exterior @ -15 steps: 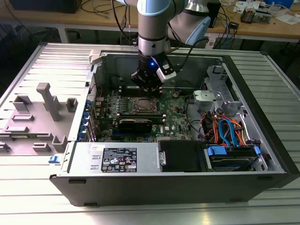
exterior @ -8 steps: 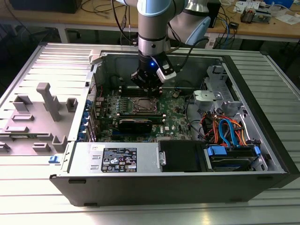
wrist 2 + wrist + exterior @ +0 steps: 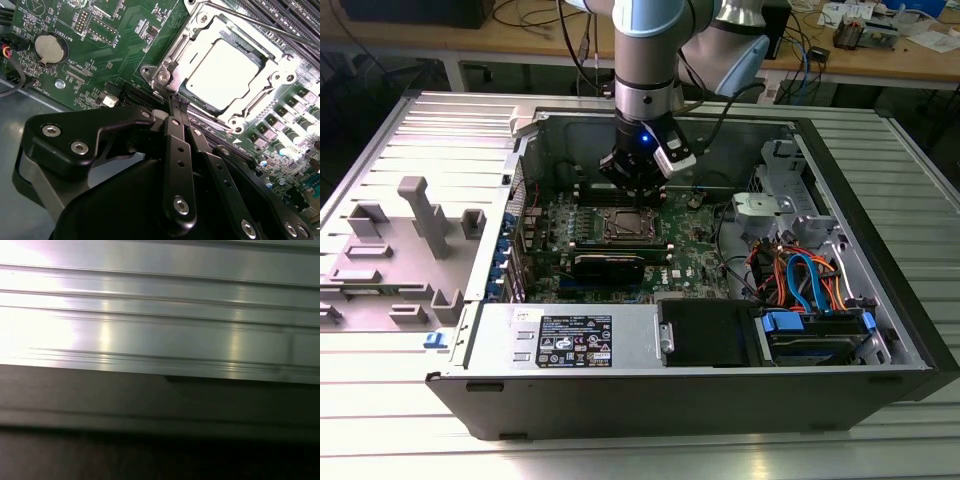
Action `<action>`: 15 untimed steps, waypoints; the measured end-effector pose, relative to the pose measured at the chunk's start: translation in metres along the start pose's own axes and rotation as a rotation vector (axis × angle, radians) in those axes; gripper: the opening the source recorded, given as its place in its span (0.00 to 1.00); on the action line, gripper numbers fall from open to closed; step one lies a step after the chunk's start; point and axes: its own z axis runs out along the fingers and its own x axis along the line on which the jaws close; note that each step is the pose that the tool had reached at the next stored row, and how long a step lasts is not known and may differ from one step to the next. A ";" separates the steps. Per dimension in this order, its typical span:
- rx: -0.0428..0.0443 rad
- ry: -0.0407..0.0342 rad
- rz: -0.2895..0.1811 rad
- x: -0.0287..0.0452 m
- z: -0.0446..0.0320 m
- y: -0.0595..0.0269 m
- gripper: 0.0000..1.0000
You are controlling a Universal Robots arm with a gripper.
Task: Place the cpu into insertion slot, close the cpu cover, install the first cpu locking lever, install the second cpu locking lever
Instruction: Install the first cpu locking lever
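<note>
Gripper: my gripper (image 3: 177, 104) has its fingertips drawn together, nothing visible between them; I carry nothing
Position: in the exterior view I hang inside the open case (image 3: 700, 405), my tips at about 12 o'clock of the insertion slot (image 3: 630, 225) and close over its rim
Cpu: the cpu (image 3: 225, 67) lies flat in the slot, its pale top showing through the cut-out
Cover: the cpu cover (image 3: 176, 52) looks lowered over the chip, framing it on all sides
Lever: a thin locking lever (image 3: 260, 25) runs along the side of the cover away from my tips; I cannot tell whether it is hooked
Step in hand: lever work, I judge, since chip and cover look in place
Doing it well: I bear on the wire alone with closed tips, follow its arc slowly, and tuck it sideways under its hook instead of forcing it straight down
Risk: a slip would land my tips on the motherboard (image 3: 115, 45) or scuff the chip top, so I keep the push light and low
</note>
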 end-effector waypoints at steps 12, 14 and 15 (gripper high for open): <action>0.0003 0.0002 0.000 0.0002 0.0016 -0.0013 0.11; 0.0002 0.0001 0.000 0.0002 0.0021 -0.0013 0.11; 0.0003 0.0002 0.000 0.0002 0.0023 -0.0014 0.11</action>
